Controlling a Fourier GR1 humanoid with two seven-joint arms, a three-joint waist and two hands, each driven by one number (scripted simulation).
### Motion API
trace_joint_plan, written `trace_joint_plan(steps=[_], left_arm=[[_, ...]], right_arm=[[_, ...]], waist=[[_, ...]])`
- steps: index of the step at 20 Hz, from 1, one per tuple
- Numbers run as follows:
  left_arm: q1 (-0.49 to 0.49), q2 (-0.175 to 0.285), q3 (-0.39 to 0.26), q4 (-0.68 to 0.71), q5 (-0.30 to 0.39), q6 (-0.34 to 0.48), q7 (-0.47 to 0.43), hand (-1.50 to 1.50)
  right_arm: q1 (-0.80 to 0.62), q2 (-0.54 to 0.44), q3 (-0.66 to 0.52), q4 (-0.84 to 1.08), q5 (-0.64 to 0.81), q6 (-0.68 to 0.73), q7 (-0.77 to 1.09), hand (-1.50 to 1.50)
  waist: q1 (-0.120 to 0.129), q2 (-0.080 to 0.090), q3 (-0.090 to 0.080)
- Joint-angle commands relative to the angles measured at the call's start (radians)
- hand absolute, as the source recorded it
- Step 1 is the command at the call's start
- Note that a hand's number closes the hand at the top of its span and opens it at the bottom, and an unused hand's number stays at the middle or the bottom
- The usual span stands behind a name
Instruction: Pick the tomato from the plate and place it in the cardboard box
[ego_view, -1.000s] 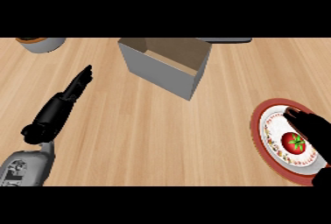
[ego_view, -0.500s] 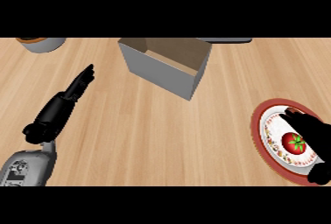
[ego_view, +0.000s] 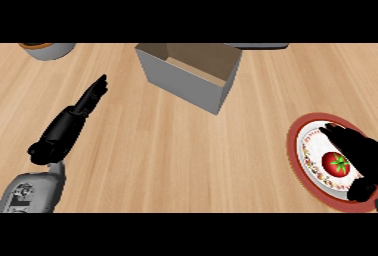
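1. Right hand (ego_view: 359, 152) hung over the plate (ego_view: 299, 150) at the counter's right edge, unclenched. Its fingers (ego_view: 334, 131) reached past the tomato's far side, the thumb sat on the near side, and nothing was grasped.
2. And the tomato (ego_view: 337, 164), red with a green stalk, sat on the plate, showing just left of the palm. Whether the hand touched it could not be told.
3. That white, red-rimmed plate lay on the wooden counter (ego_view: 184, 160), partly hidden by the hand.
4. Over at the far middle, the cardboard box (ego_view: 181, 82) stood open-topped, well apart from the plate.
5. Left hand (ego_view: 87, 100) was released too, fingers straight and pointing away, above its grey forearm (ego_view: 29, 192).
6. Far left, a bowl (ego_view: 52, 50) showed, cut by the edge.
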Motion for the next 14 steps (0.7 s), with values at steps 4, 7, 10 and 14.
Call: trace_joint_plan(steps=[4, 7, 10, 14], left_arm=[[0.023, -0.002, 0.022, -0.040, 0.019, -0.032, 0.011, 0.00], [-0.022, -0.009, 0.027, 0.050, -0.006, -0.021, -0.036, 0.00], [-0.029, -0.003, 0.037, -0.030, 0.021, -0.039, 0.055, 0.00], [0.003, -0.023, 0.019, -0.034, -0.030, -0.004, 0.023, 0.00]], right_arm=[[0.025, -0.015, 0.010, 0.081, 0.039, -0.108, -0.164, 1.50], [0.004, 0.001, 0.011, 0.137, 0.073, -0.213, -0.209, 1.50], [-0.004, 0.024, -0.001, 0.125, 0.079, -0.273, -0.220, 1.50], [0.002, 0.053, -0.007, 0.172, 0.097, -0.392, -0.266, 1.50]], waist=[[0.001, -0.001, 0.000], [-0.001, 0.001, 0.000], [0.001, 0.000, 0.000], [0.000, 0.000, 0.000]])
